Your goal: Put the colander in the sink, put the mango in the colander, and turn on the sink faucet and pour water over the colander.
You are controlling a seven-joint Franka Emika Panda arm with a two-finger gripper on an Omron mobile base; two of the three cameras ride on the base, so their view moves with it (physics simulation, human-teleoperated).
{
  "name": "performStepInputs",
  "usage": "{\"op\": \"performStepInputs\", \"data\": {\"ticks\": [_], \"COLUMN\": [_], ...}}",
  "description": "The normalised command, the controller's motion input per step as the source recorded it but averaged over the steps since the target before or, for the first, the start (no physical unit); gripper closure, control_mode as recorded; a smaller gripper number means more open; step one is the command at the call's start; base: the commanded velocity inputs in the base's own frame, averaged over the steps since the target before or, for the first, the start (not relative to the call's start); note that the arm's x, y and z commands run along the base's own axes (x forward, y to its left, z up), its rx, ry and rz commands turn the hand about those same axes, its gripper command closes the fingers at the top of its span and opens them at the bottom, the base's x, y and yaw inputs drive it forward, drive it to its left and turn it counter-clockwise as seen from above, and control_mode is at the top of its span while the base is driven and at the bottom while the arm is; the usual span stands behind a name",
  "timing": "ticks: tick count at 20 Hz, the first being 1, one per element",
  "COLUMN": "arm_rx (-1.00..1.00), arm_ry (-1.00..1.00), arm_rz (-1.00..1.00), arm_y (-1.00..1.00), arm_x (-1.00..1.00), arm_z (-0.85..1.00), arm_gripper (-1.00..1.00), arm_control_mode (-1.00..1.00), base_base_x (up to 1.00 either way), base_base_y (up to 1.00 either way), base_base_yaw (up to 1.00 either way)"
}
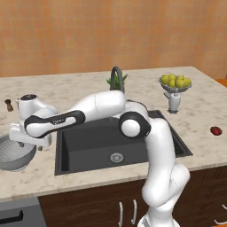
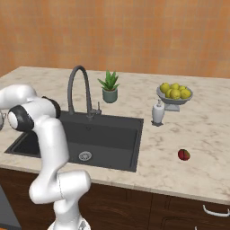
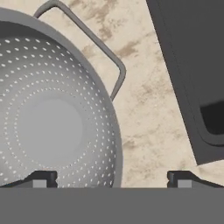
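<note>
Colander [image 1: 15, 154] on the countertop [image 1: 80, 91], left of the sink [image 1: 102, 144]. Gripper [image 3: 112, 179] above its rim [image 3: 114, 131], fingers [image 3: 41, 178] fully apart, straddling the rim, holding nothing. Mango [image 1: 216, 131] lies far right.

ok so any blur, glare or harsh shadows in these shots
Left base view: even flat light, no glare, only a faint shadow under the round silver-grey perforated metal colander. Right base view: sharp, soft shadow inside the dark charcoal rectangular sink. Hand view: crisp, colander holes clear, one dark shaded patch in the sink's corner; the open gripper looks sharp too.
</note>
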Motion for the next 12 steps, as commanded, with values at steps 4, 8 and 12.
{"op": "performStepInputs", "data": {"ticks": [4,8,12], "arm_rx": [-0.03,-0.01,0.00], "arm_ry": [0.00,0.00,0.00], "arm_rz": [-0.06,-0.05,-0.04], "arm_y": [0.00,-0.03,-0.15], "arm_x": [0.18,0.01,0.00], "arm_z": [-0.25,-0.34,-0.47], "arm_gripper": [-1.00,-1.00,-1.00], "arm_control_mode": [-1.00,-1.00,-1.00], "base_base_x": [0.00,0.00,0.00], "base_base_y": [0.00,0.00,0.00], "base_base_yaw": [0.00,0.00,0.00]}}
